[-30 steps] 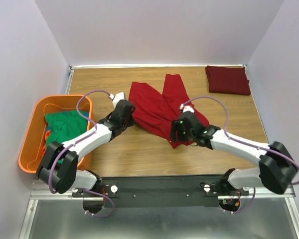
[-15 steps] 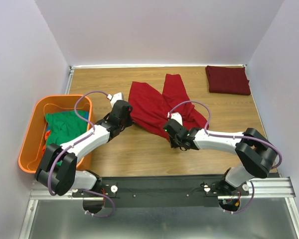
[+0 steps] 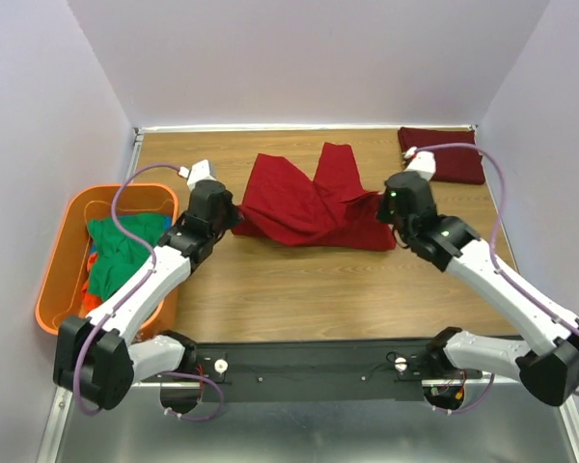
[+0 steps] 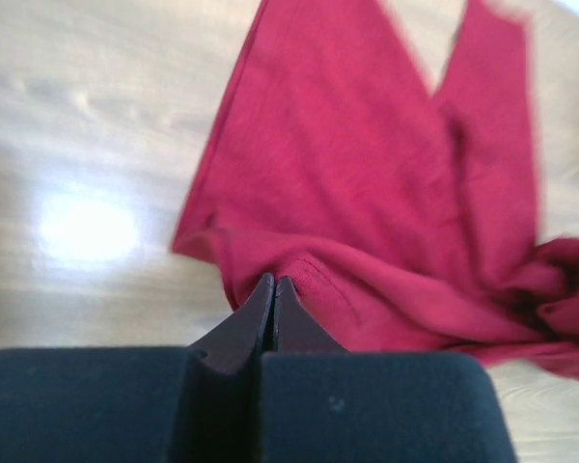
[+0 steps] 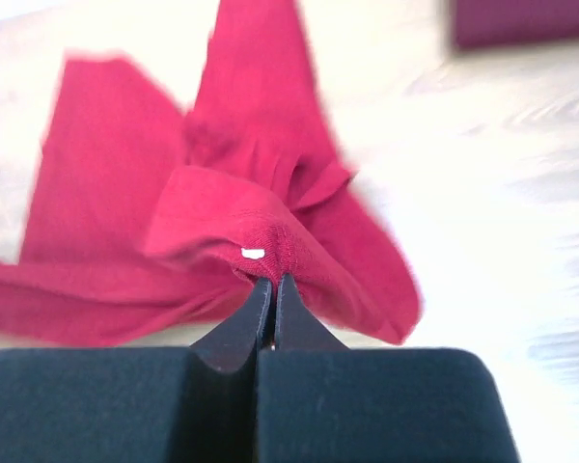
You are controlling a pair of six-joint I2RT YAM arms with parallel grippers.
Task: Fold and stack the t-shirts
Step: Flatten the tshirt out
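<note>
A pale lilac left wall (image 3: pixel 39 116) is closing in the scene, and against it an orange tub (image 3: pixel 53 289) is sitting at the left edge of the bench (image 3: pixel 299 289), holding a crumpled green tee (image 3: pixel 116 253). The bench is showing a brown wood grain, with a bright patch of glare in the left wrist view, and a metal rail (image 3: pixel 299 359) is running along its near side under both arm bases. A plain back wall (image 3: pixel 309 58) is rising behind the far edge. Near the middle, the left fingers (image 4: pixel 268 299) are closed tight, pinching the left near corner of the red tee (image 3: pixel 309 203). That tee is lying rumpled at mid-bench, its near edge running across between the two arms and two points of cloth reaching toward the back wall. The right fingers (image 5: pixel 270 289) are clamped just as tightly on its bunched right side, just beside a small white tag (image 5: pixel 254 254). Farther right, a folded maroon tee (image 3: pixel 442 154) is resting in the far right corner of the bench, apart from the red one, close to the lilac right wall (image 3: pixel 550 125).
</note>
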